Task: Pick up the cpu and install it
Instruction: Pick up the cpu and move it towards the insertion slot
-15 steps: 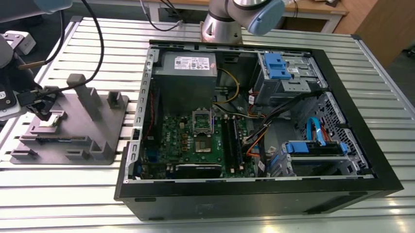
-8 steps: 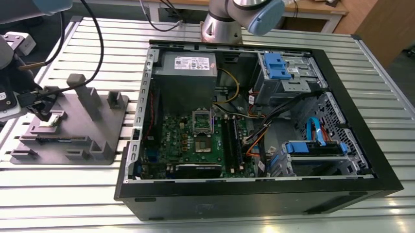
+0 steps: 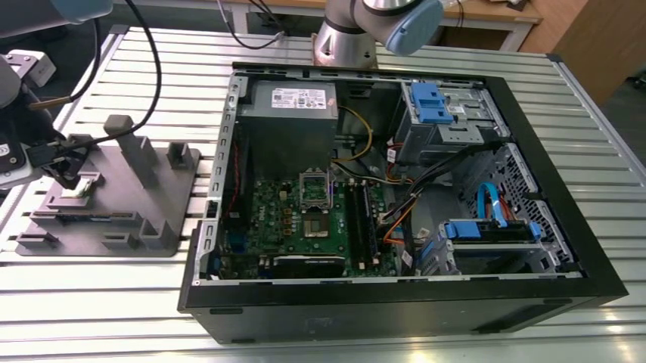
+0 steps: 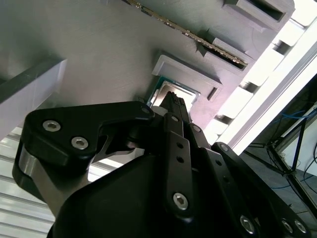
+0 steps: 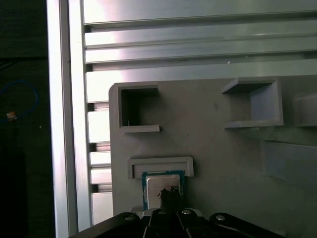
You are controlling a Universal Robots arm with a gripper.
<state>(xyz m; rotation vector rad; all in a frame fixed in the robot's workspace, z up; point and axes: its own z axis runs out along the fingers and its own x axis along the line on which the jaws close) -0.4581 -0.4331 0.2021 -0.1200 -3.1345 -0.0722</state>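
The cpu (image 3: 81, 187) is a small square chip with a silvery top, lying flat in a shallow recess of the grey fixture block (image 3: 131, 198) at the exterior view's left. My gripper (image 3: 65, 178) hangs right over it. In both wrist views the black fingers come together into one narrow tip over the middle of the cpu (image 5: 159, 182) (image 4: 187, 94); the gripper (image 5: 170, 195) (image 4: 174, 101) is shut, and whether the tip touches the chip cannot be told. The cpu lies level in its recess.
An open black computer case (image 3: 404, 302) lies to the exterior view's right, with the motherboard's cpu socket (image 3: 316, 193) near its middle. A long memory stick (image 4: 188, 32) rests in the fixture beside the cpu. Tall grey posts (image 3: 126, 147) rise from the fixture. The slatted aluminium table (image 3: 101, 302) lies underneath.
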